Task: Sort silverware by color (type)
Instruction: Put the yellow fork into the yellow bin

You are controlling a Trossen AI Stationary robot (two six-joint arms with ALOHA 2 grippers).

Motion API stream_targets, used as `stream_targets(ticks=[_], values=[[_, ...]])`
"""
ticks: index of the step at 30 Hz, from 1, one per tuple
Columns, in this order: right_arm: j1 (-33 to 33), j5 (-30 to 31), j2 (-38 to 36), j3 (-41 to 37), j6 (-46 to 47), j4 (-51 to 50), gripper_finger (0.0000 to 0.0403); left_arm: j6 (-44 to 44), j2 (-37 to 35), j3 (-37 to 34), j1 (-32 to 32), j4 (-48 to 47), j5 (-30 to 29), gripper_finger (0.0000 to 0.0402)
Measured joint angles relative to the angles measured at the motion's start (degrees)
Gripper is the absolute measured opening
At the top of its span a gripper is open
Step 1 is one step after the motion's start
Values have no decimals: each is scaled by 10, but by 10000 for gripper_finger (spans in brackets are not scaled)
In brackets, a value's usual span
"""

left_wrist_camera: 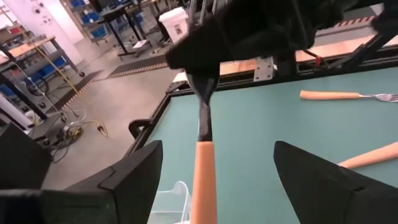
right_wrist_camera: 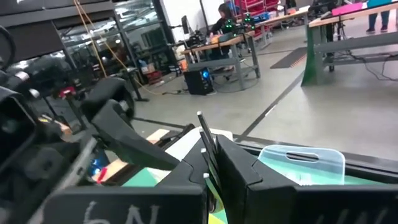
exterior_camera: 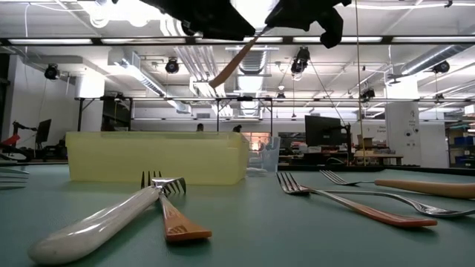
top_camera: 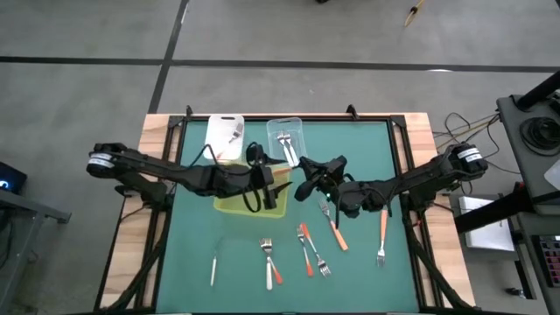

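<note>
My right gripper is shut on an orange-handled fork, held in the air above the yellow-green tray. The fork's orange handle reaches out between the open fingers of my left gripper, which stand on either side of it with a gap. My left gripper faces the right one over the tray. More silverware lies flat on the green mat: orange-handled forks, a white-handled fork and a white utensil. My right gripper pinches the fork's metal neck between its two fingers; a thin metal part sticks out past them. The fork is lifted clear. Its handle slants down toward my left gripper.
A clear tub with silver forks and a white tub stand at the far edge behind the tray. The scattered forks fill the mat's near middle and right. Black frame rails border the mat. A white utensil lies at the near left.
</note>
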Motion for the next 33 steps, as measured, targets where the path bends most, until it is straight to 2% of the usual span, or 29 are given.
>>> stream_targets(ticks=[5,9,14,28,33], values=[[0,-12,0,0,0,1,8,1,28,2,0,34,-6,281],[0,-16,0,0,0,2,8,19,41,8,0,47,-38,275],[0,-16,0,0,-1,1,8,30,55,18,-2,43,-45,252],[0,-16,0,0,-1,-1,9,19,58,21,-3,42,-65,83],[0,-18,0,0,-1,-1,9,15,58,21,-3,39,-65,40]])
